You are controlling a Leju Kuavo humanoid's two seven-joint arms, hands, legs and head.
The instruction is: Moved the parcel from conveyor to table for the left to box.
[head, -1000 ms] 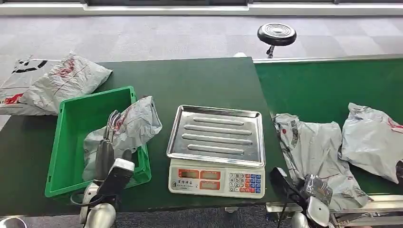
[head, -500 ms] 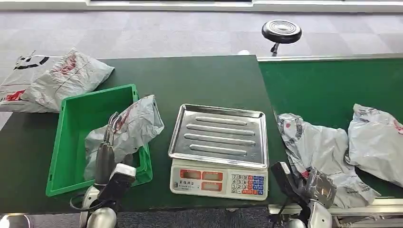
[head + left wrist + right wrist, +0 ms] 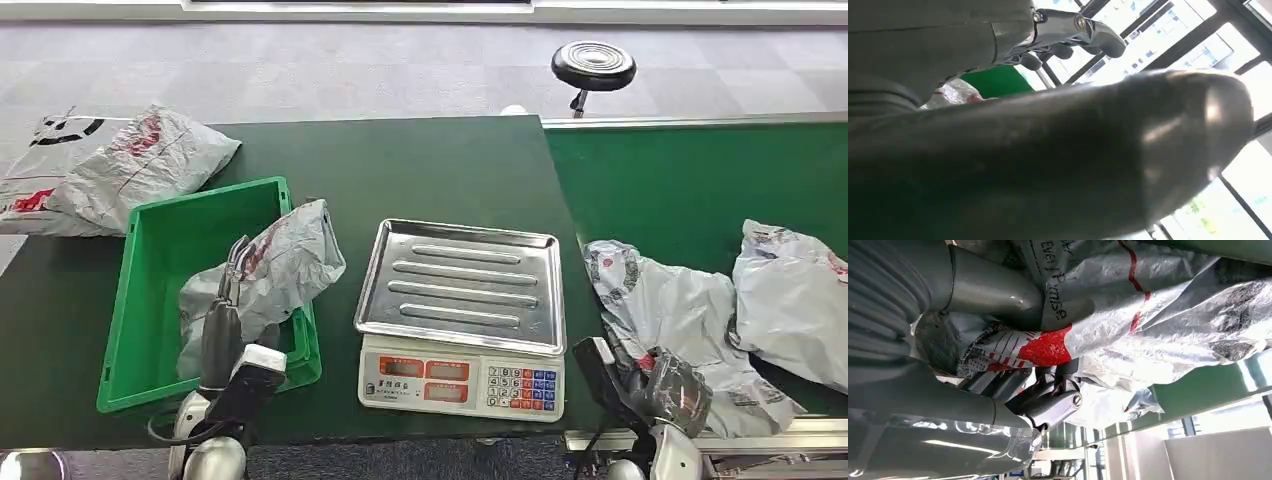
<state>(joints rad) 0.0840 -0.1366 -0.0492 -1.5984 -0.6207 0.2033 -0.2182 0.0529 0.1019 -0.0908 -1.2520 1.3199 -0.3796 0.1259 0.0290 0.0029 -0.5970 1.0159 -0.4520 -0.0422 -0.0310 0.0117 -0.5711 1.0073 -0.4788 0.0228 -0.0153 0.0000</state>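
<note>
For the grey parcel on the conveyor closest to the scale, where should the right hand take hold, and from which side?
Probably at the near, crumpled end of the grey parcel, by its red print. The right hand already sits there with fingers in the folds. Come from the robot's side: the bag lies flat and limp, so its raised wrinkles give the best purchase.

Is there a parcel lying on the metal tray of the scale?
No, the scale's tray is bare; the nearest parcel leans on the green bin.
</note>
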